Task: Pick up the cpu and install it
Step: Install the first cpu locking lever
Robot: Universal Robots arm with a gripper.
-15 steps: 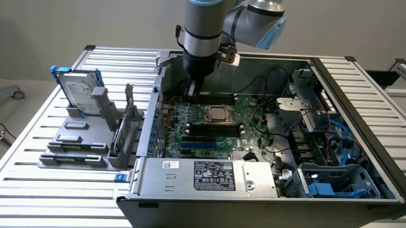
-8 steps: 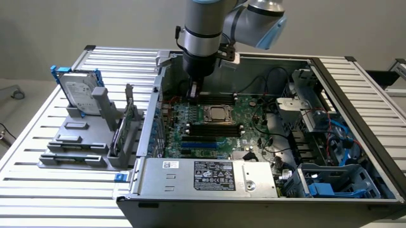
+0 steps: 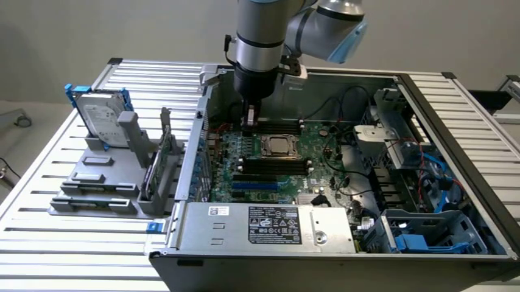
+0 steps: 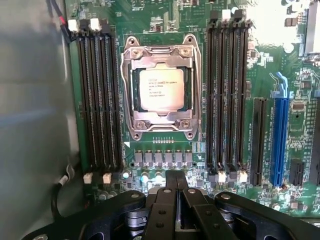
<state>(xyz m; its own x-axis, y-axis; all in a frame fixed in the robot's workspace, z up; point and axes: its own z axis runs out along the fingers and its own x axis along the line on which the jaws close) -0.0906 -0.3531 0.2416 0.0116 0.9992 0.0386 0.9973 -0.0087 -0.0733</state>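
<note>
The cpu [image 4: 161,89], a small pale silvery square chip, lies flat inside the dark metal-framed socket [image 4: 127,90] on the green motherboard [image 4: 165,25]. In the exterior view the cpu [image 3: 279,145] sits mid-board inside the open computer case [image 3: 442,128]. My gripper [image 4: 176,176] is shut, its two black fingers pressed together with nothing between them. It hangs over the board a short way from the socket's edge, apart from the chip. The exterior view shows the gripper [image 3: 250,126] pointing straight down, toward the exterior view's left of the socket.
Black memory slots [image 4: 97,100] flank the socket on both sides, with blue and black card slots [image 4: 279,130] further out. A silver hard drive [image 3: 104,114] stands in a grey rack [image 3: 101,182] outside the case. The power supply [image 3: 264,224] fills the case's front; cables [image 3: 349,100] run along the back.
</note>
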